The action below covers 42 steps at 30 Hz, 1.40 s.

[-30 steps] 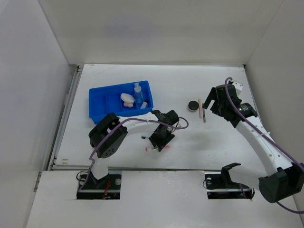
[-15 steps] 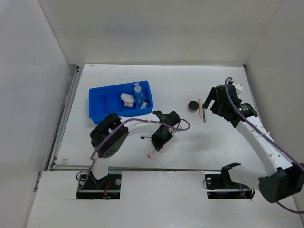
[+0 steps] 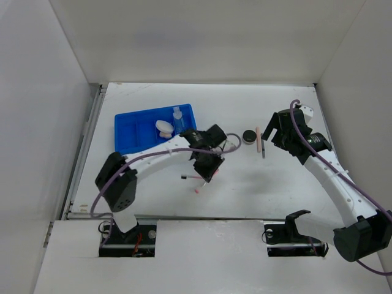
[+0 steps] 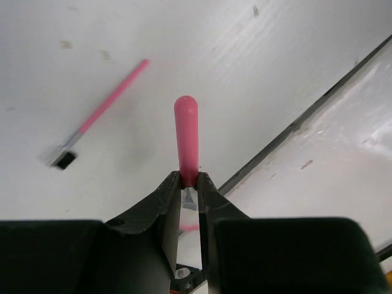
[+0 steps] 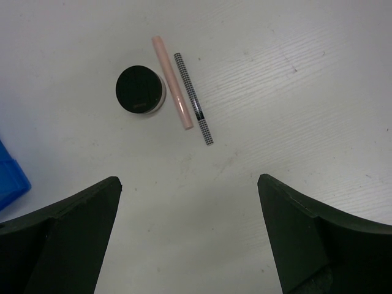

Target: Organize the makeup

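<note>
A thick pink-handled brush (image 4: 186,138) is seen clamped between the nearly closed fingers of the left gripper (image 4: 188,180). Its rounded handle end projects ahead of the fingertips, above the white table (image 4: 245,73). A second, thinner pink-handled brush (image 4: 104,105) is seen lying on the table ahead and to the left of that gripper. The right gripper (image 5: 188,179) is held wide apart and empty. A black round jar (image 5: 139,90), a beige stick (image 5: 172,81) and a checkered dark pencil (image 5: 194,98) are lined up side by side just ahead of it. In the overhead view, a blue divided tray (image 3: 131,131), up and to the left of the left gripper, is shown holding a white puff (image 3: 163,127) and a clear bottle (image 3: 178,119).
</note>
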{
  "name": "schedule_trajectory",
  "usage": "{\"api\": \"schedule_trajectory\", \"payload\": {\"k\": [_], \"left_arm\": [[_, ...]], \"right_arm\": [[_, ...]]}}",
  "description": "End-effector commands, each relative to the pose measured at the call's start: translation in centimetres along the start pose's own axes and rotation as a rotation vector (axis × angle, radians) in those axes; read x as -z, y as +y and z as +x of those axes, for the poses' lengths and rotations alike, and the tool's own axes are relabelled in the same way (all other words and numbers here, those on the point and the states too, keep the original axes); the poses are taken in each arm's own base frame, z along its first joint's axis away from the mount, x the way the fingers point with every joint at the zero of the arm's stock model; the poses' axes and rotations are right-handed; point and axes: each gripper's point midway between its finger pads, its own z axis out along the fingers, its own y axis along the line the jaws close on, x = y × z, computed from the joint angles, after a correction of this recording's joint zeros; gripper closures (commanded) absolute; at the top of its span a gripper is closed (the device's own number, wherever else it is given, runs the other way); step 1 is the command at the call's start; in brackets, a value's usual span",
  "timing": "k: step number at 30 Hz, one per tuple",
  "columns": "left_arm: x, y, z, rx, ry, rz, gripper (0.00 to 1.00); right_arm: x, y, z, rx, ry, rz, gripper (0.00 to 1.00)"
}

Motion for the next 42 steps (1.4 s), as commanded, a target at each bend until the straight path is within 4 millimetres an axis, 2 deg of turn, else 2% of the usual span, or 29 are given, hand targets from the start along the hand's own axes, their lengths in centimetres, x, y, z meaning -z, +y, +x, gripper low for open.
{"api": "schedule_trajectory", "payload": {"k": [1,2,3,6,8,9,10,13,14,15,17,19,21,22,24,26,27,29,31,32,34,35,36,38,40,42], "left_arm": [[6.9,2.1,-2.7,0.128,-0.208,0.011,1.00],[7.7,3.2,-2.9,0.175,-0.233,-0.009,1.00],[8.9,5.5,-3.1,0.250,-0.273,-0.039,1.00],[10.9,10.2,-4.0,0.410,-0.346,-0.160,1.00],[12.4,14.2,-4.3,0.558,-0.397,-0.245,1.00],[13.0,15.2,-4.3,0.603,-0.415,-0.269,1.00],[13.1,17.3,-3.7,0.675,-0.415,-0.300,1.00],[14.1,20.6,-3.4,0.801,-0.443,-0.362,1.00],[14.2,22.6,-2.9,0.847,-0.438,-0.394,1.00],[15.0,23.8,-3.1,0.866,-0.460,-0.425,1.00],[15.4,26.7,-2.4,0.935,-0.450,-0.498,1.00],[16.3,28.5,-2.7,0.964,-0.472,-0.534,1.00],[15.5,30.5,-2.0,1.008,-0.435,-0.548,1.00],[16.4,31.4,-2.2,1.018,-0.448,-0.580,1.00],[16.1,33.1,-2.5,1.025,-0.439,-0.591,1.00],[15.7,34.3,-2.2,1.032,-0.413,-0.625,1.00],[14.6,34.9,-2.0,1.037,-0.374,-0.634,1.00],[14.3,36.1,-1.7,1.059,-0.368,-0.641,1.00],[13.1,36.7,-1.3,1.064,-0.330,-0.653,1.00],[13.1,37.0,-1.3,1.065,-0.330,-0.670,1.00],[13.4,37.3,-1.5,1.065,-0.334,-0.680,0.71],[12.9,37.3,-1.0,1.068,-0.304,-0.687,0.59],[12.9,37.3,-1.0,1.068,-0.304,-0.687,0.50],[14.5,36.9,-1.2,1.055,-0.340,-0.691,0.35],[15.6,36.2,-1.4,1.029,-0.360,-0.711,0.35],[17.7,34.0,-2.6,0.956,-0.412,-0.705,0.40]], "right_arm": [[0.8,-0.1,-1.6,-0.020,-0.058,-0.002,0.01],[0.8,-0.1,-1.6,-0.020,-0.058,-0.002,0.01],[0.8,-0.1,-1.6,-0.020,-0.058,-0.002,0.01],[0.6,0.1,-1.7,-0.025,-0.067,-0.009,0.01],[0.6,0.2,-1.6,-0.025,-0.061,-0.016,0.01],[0.6,0.2,-1.6,-0.025,-0.061,-0.016,0.01],[0.4,0.2,-1.4,-0.021,-0.055,-0.011,0.01],[0.7,0.2,-1.6,-0.025,-0.062,-0.017,0.01],[0.7,0.2,-1.6,-0.016,-0.063,-0.017,0.01],[0.7,0.2,-1.6,-0.016,-0.063,-0.017,0.01],[0.7,0.2,-1.6,-0.016,-0.063,-0.017,0.01],[0.7,0.3,-1.5,-0.016,-0.056,-0.026,0.01],[0.7,0.3,-1.5,-0.016,-0.056,-0.026,0.01],[1.0,0.3,-1.6,-0.020,-0.064,-0.032,0.01],[1.0,0.3,-1.6,-0.020,-0.064,-0.032,0.01],[1.0,0.0,-1.6,-0.017,-0.063,-0.019,0.01],[1.0,0.0,-1.6,-0.017,-0.063,-0.019,0.01],[1.0,0.0,-1.6,-0.017,-0.063,-0.019,0.01],[1.0,0.0,-1.6,-0.017,-0.063,-0.019,0.01],[1.0,0.0,-1.6,-0.017,-0.063,-0.019,0.01],[1.1,-0.1,-1.8,-0.017,-0.068,-0.012,0.01],[1.3,0.1,-2.2,-0.021,-0.076,-0.017,0.01],[1.1,0.1,-2.0,-0.018,-0.069,-0.013,0.01],[1.1,0.1,-2.0,-0.018,-0.069,-0.012,0.01],[1.3,0.2,-2.3,-0.021,-0.076,-0.017,0.01],[1.0,0.2,-2.2,-0.018,-0.069,-0.012,0.01]]}}
